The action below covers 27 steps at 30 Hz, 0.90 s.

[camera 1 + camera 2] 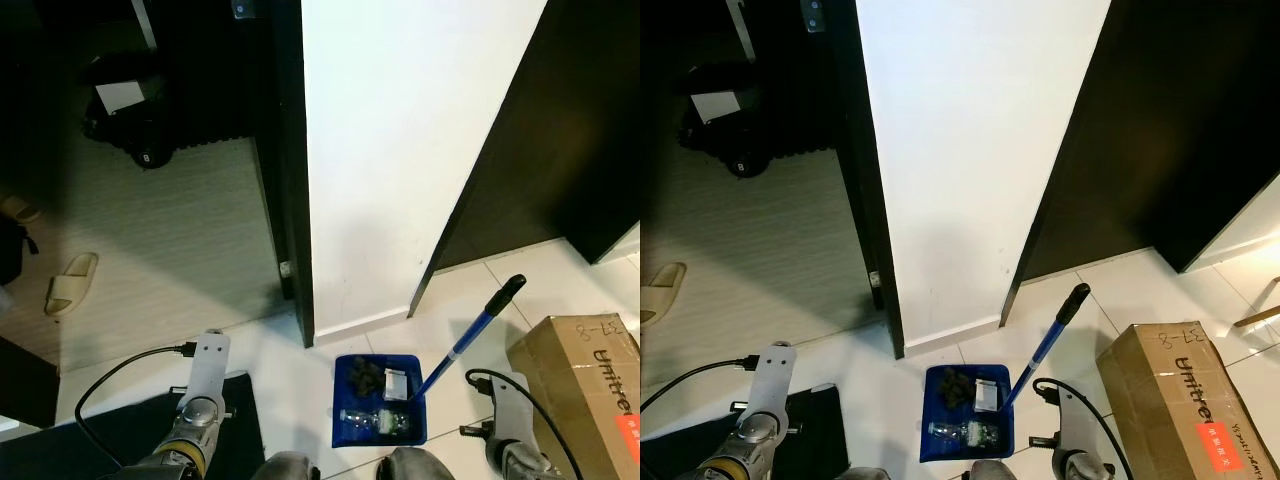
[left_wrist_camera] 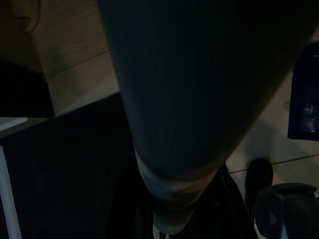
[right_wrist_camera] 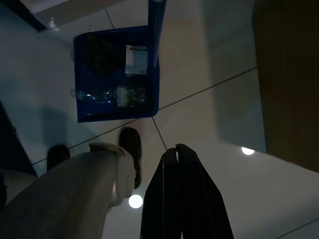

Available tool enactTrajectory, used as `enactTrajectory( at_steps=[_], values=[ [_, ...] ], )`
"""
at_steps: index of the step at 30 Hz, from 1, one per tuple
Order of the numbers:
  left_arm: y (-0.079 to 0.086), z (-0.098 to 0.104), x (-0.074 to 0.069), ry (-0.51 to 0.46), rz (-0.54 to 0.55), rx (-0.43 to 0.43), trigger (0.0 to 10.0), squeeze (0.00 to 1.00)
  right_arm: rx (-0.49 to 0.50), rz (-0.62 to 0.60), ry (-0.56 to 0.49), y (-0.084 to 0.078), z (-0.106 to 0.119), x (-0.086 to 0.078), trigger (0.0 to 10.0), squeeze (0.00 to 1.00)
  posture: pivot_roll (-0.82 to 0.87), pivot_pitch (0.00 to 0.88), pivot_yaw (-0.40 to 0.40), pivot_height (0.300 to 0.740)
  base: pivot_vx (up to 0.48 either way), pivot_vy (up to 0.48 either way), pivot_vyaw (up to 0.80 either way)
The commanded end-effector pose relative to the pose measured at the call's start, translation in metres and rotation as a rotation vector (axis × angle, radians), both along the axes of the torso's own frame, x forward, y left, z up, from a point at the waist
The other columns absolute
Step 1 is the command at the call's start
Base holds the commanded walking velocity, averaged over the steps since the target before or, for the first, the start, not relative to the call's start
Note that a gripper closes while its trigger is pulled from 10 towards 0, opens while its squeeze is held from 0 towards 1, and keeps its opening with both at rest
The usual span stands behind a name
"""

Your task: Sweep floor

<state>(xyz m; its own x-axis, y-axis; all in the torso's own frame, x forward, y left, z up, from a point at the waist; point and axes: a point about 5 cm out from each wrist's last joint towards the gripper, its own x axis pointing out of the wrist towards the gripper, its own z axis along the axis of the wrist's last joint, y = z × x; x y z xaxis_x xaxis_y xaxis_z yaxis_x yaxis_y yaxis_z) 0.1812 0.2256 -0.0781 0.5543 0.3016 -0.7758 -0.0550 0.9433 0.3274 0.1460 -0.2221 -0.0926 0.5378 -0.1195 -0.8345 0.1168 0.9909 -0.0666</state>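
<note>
Straight ahead I've got a white wall (image 1: 400, 150) with dark doors (image 1: 560, 130) beside it, so nothing passes forward there. At its foot the blue dustpan (image 1: 345, 400) sits on the tiles, its handle (image 1: 470, 335) slanting up to the right, and a cardboard box (image 1: 585, 375) stands near on that side, leaving a strip of bare tile between. On my left a black mat (image 1: 150, 425) lies on the floor, and the doorway beyond opens onto a wood-look floor with a slipper (image 1: 70, 283).

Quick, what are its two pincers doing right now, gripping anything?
Left pincer: cannot be told; its wrist view is too dark.
Right pincer: closed, holding nothing, hanging above the floor near the blue dustpan.
</note>
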Motion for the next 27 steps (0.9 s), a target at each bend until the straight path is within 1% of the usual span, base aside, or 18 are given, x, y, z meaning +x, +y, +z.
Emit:
enactTrajectory(
  at_steps=[1,7,10,13,21,27],
  values=[
    [0.0085,0.0002,-0.0030,0.030,-0.003,0.028,10.0,0.00,0.008,0.000,0.009,0.0023,-0.0006,0.0004,10.0,0.00,0.07,0.000,-0.009,0.740,0.000,0.000,0.00],
    [0.0108,0.0013,-0.0020,0.028,-0.017,0.035,10.0,0.00,0.016,-0.010,0.011,0.0068,-0.0016,0.0005,10.0,0.00,0.07,0.000,0.001,0.740,0.000,0.000,0.00],
    [0.0121,0.0018,-0.0018,0.027,-0.020,0.039,10.0,0.00,0.008,-0.032,0.024,0.0042,-0.0027,-0.0033,10.0,0.00,0.07,0.000,-0.002,0.740,0.000,0.000,0.00],
    [0.0124,0.0018,-0.0019,0.026,-0.020,0.039,10.0,0.00,0.004,-0.032,0.025,0.0027,-0.0026,-0.0037,10.0,0.00,0.07,0.000,-0.004,0.740,0.000,0.000,0.00],
    [0.0133,0.0016,-0.0027,0.030,-0.018,0.035,10.0,0.00,-0.001,-0.023,0.015,0.0008,-0.0010,-0.0008,10.0,0.00,0.07,0.000,-0.010,0.740,0.000,0.000,0.00],
    [0.0127,0.0010,-0.0037,0.032,-0.019,0.031,10.0,0.00,0.005,-0.015,0.016,0.0053,-0.0016,0.0003,10.0,0.00,0.07,0.000,-0.011,0.740,0.000,0.000,0.00]
  ],
)
